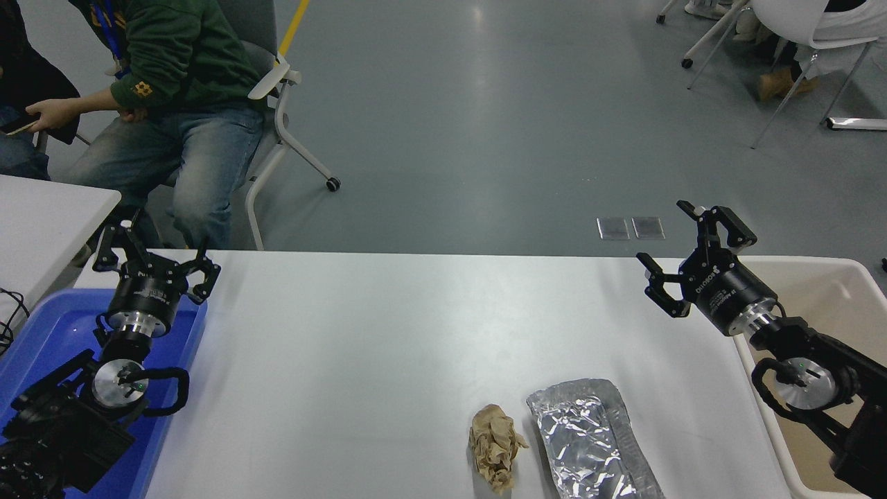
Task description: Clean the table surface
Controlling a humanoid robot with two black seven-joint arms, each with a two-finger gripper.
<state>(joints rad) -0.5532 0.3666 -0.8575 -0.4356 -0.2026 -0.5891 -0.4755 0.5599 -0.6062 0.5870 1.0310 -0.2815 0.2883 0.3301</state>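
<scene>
the right pincer (682, 258) hangs above the far right corner of the table (388, 333), its fingers spread wide and holding nothing, the body tilted toward the upper left. its arm runs back to the lower right edge, where it is cut off, and it passes over a cream bin (842, 291) that stands just beside the table's right end; the arm hides part of the bin's inside, and the bin's near corner runs out of view.

the left pincer (154, 253) is parked at the lower left over a blue tray (41, 333), fingers also spread wide and empty. that arm covers much of the tray, and the tray's near end is cut off at the bottom edge.

the table is the wide white top filling the lower middle of the view, its near edge out of sight. on it, near the bottom, lies a crumpled brown paper (495, 447), and just beside it to the right a flattened piece of foil (589, 440), whose near end is cut off. both lie well apart from either pincer.

a smaller white table (41, 222) shows partly at the left edge. behind it a person (173, 76) sits on a chair (277, 90), head cut off at the top.
</scene>
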